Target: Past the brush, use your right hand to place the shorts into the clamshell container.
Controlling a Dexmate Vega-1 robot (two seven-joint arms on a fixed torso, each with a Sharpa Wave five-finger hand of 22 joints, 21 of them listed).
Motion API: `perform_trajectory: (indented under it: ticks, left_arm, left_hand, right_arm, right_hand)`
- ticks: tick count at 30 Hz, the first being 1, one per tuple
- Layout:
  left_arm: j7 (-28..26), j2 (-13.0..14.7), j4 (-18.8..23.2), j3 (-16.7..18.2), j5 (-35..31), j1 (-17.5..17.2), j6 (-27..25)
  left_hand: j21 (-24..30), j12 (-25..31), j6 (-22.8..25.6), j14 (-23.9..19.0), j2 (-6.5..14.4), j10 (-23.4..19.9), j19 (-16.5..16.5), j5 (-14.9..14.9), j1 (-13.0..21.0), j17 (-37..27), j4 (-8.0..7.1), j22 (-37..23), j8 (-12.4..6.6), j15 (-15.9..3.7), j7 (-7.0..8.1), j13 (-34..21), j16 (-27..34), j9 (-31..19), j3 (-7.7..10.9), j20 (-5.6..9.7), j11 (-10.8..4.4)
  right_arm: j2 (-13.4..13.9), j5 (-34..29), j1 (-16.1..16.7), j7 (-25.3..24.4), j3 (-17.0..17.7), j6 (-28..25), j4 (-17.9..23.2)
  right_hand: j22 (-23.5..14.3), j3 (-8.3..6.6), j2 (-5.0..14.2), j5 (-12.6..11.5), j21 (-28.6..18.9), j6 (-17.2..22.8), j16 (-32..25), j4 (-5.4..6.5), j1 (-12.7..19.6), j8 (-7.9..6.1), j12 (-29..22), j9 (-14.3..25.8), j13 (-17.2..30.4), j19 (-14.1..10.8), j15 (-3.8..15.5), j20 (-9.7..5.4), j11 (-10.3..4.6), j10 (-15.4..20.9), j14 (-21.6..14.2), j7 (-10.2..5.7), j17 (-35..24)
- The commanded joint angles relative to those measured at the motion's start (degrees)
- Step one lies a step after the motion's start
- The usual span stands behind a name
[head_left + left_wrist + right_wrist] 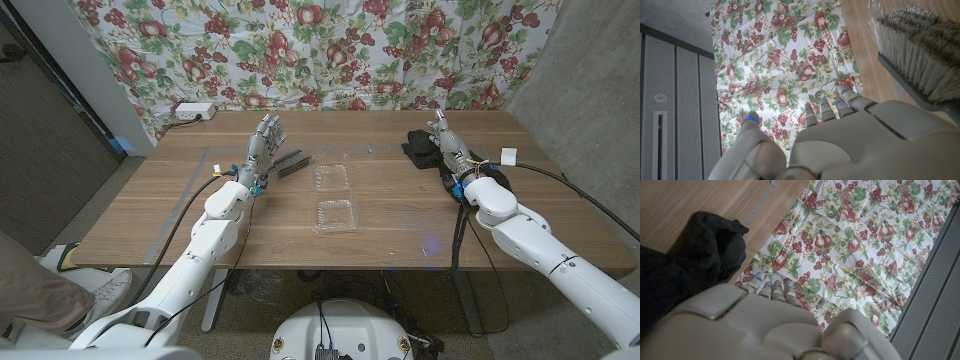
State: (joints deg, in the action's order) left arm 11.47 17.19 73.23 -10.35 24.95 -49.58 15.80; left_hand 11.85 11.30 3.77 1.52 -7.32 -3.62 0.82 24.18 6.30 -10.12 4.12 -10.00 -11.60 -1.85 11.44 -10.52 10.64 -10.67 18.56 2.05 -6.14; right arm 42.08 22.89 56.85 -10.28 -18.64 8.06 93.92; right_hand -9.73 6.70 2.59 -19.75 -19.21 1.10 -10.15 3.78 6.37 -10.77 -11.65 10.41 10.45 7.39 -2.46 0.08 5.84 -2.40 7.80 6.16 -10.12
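Table: the wooden table [400, 225] lies under both my arms, with a fruit-patterned cloth [330, 50] hung behind its far edge.
Right arm: my white right arm [545, 250] reaches in from the near right corner, cables trailing along it.
Left arm: my left arm [195, 260] comes in from the near left.
Clamshell container: the clear clamshell container [334, 197] lies opened out at the middle of the table, one half farther from me than the other, nothing in it.
Shorts: the black shorts [420, 150] sit crumpled at the far right of the table, well apart from the container; in my right wrist view they lie dark beside my fingers [771, 287].
Right hand: my right hand [447, 145] stands just beside the shorts, fingers straight and holding nothing; whether it touches the cloth I cannot tell.
Left hand: my left hand [262, 145] stands with fingers extended and apart, gripping nothing.
Brush: the brush [291, 163] lies just right of my left hand, between it and the container, its pale bristles [925, 55] close beside my hand.
Box: a small white box [192, 111] rests at the far left corner.
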Motion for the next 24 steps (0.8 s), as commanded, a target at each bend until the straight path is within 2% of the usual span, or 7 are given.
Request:
perform_trajectory:
  ticks: [1,6,14,17,20,24]
  left_arm:
    - [0.2,1.8,2.6,-0.1,-0.9,-0.6,-2.1]
    - [-0.4,2.9,5.0,-0.2,-1.3,-1.8,-2.7]
    - [-1.6,3.5,7.0,0.2,-0.9,-3.4,-2.5]
    - [-1.6,3.6,7.1,0.0,-0.8,-3.4,-2.5]
    - [-1.8,3.9,7.1,-0.1,-1.1,-3.4,-2.3]
    - [-2.6,4.1,7.7,0.1,-1.2,-3.7,-2.3]
  left_hand:
    - [-0.1,0.3,0.0,0.0,-0.1,0.1,-0.2,0.6,0.4,-0.2,0.35,-0.1,0.06,-4.63,-0.22,-0.3,0.0,-0.2,0.08,1.06,0.05]
    - [-0.1,0.3,0.1,0.1,-0.1,0.1,-0.2,0.6,0.4,-0.2,0.42,-0.1,0.03,-4.6,-0.3,-0.3,0.0,-0.2,0.05,1.07,0.12]
    - [-0.2,0.3,0.2,0.2,-0.1,0.1,-0.1,0.7,0.5,-0.2,0.5,-0.1,0.02,-4.52,-0.39,-0.3,0.0,-0.2,0.01,1.11,0.14]
    - [-0.2,0.3,0.3,0.2,-0.1,0.1,-0.1,0.7,0.5,-0.2,0.53,-0.1,0.01,-4.45,-0.46,-0.3,0.0,-0.2,0.0,1.08,0.17]
    - [-0.2,0.3,0.3,0.2,-0.1,0.1,-0.1,0.7,0.5,-0.2,0.56,-0.1,0.0,-4.43,-0.46,-0.3,0.0,-0.2,-0.02,1.05,0.18]
    - [-0.2,0.3,0.3,0.3,-0.1,0.2,-0.1,0.7,0.5,-0.2,0.6,-0.1,0.03,-4.39,-0.44,-0.3,0.0,-0.2,-0.04,1.05,0.21]
  right_arm:
    - [4.9,-3.4,0.1,0.7,0.2,-5.0,3.9]
    - [7.0,-4.2,0.4,1.5,0.7,-6.3,5.1]
    - [7.0,-4.9,1.0,0.8,1.0,-5.7,5.5]
    - [7.4,-5.6,0.8,1.1,0.7,-6.2,5.9]
    - [8.6,-6.5,0.4,2.2,0.3,-7.5,6.8]
    - [9.8,-8.0,0.3,2.4,0.0,-9.0,8.2]
  right_hand:
    - [-0.3,-0.07,0.14,-0.4,0.4,-0.6,0.1,-0.79,1.3,-0.35,0.1,0.2,0.2,0.6,-0.15,-0.21,-0.06,-0.6,0.6,0.29,-0.1]
    - [-0.3,-0.39,0.32,-0.6,0.8,-0.9,0.1,-1.36,2.3,-0.36,0.2,0.2,0.2,0.9,-0.1,-0.13,-0.14,-0.9,1.2,0.17,-0.1]
    - [-0.3,-0.65,0.54,-0.7,1.2,-1.1,0.1,-1.78,3.0,-0.4,0.2,0.2,0.2,1.0,-0.06,-0.07,-0.21,-1.3,1.5,0.07,-0.1]
    - [-0.3,-0.82,0.7,-0.8,1.4,-0.8,0.0,-2.04,3.5,-0.55,0.1,0.2,0.2,1.0,0.12,0.74,-0.41,-1.3,1.6,-0.21,-0.1]
    - [-0.3,-1.04,0.97,-0.9,2.0,-1.0,0.0,-2.4,4.1,-0.53,0.1,0.2,0.2,1.5,-0.41,2.23,-0.83,-1.5,2.0,-0.49,-0.1]
    - [-0.4,-1.11,1.08,-1.0,2.3,-1.3,0.0,-2.53,4.3,-0.44,0.2,0.2,0.2,1.8,-0.47,2.56,-1.19,-1.8,2.2,-0.71,-0.2]
